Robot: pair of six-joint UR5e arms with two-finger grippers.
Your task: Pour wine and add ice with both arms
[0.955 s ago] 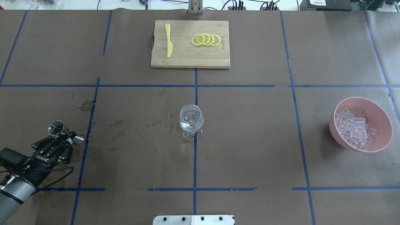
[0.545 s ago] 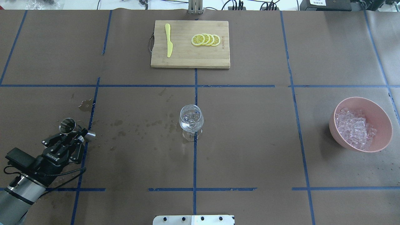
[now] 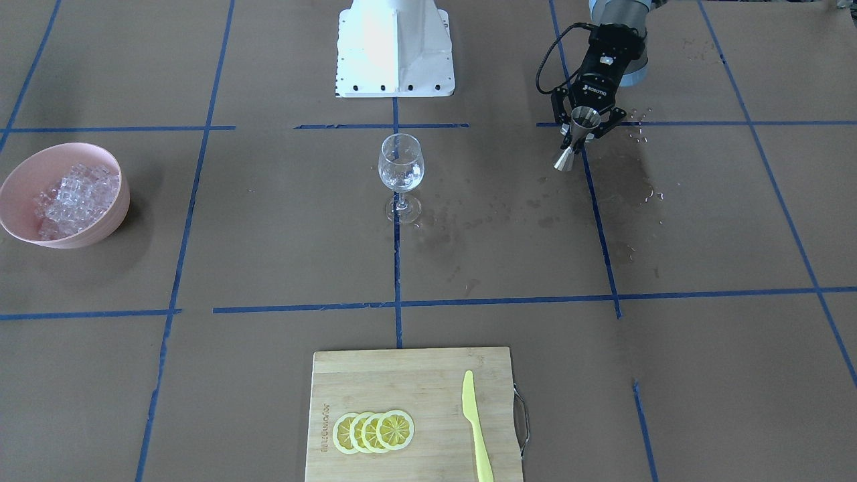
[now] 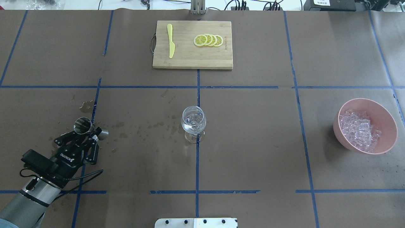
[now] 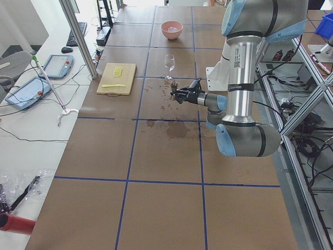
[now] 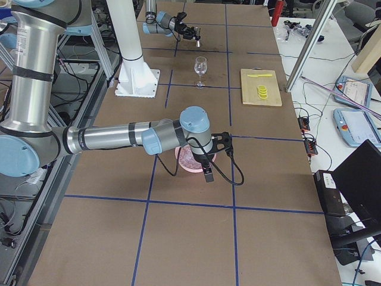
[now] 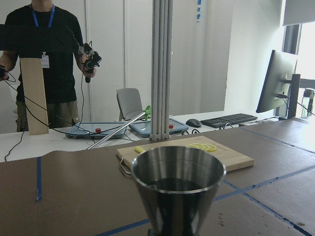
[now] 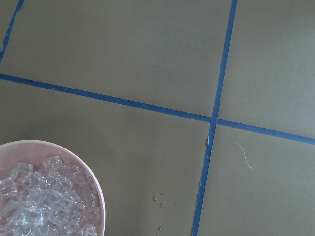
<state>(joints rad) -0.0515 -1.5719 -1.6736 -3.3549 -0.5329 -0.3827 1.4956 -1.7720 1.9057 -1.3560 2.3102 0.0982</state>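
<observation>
My left gripper (image 4: 90, 133) is shut on a steel jigger (image 4: 83, 125) and holds it upright above the wet paper, left of the wine glass (image 4: 193, 122). The jigger also shows in the front view (image 3: 580, 127) and fills the left wrist view (image 7: 177, 187), dark inside. The clear stemmed glass (image 3: 401, 167) stands upright at the table's middle. Ice (image 4: 359, 129) fills a pink bowl (image 4: 390, 117) at the right. My right gripper (image 6: 206, 162) hangs over that bowl; it is open. The right wrist view shows ice (image 8: 39, 201) at lower left.
A bamboo cutting board (image 4: 190, 61) with lemon slices (image 4: 208, 40) and a yellow knife (image 4: 171, 40) lies at the far middle. Wet stains (image 4: 142, 129) spot the paper between jigger and glass. The white pedestal (image 3: 395, 47) stands at the robot's side.
My left gripper has carried the jigger to the right, toward the glass, and a little farther from the robot. The glass, the bowl and the board have not moved.
</observation>
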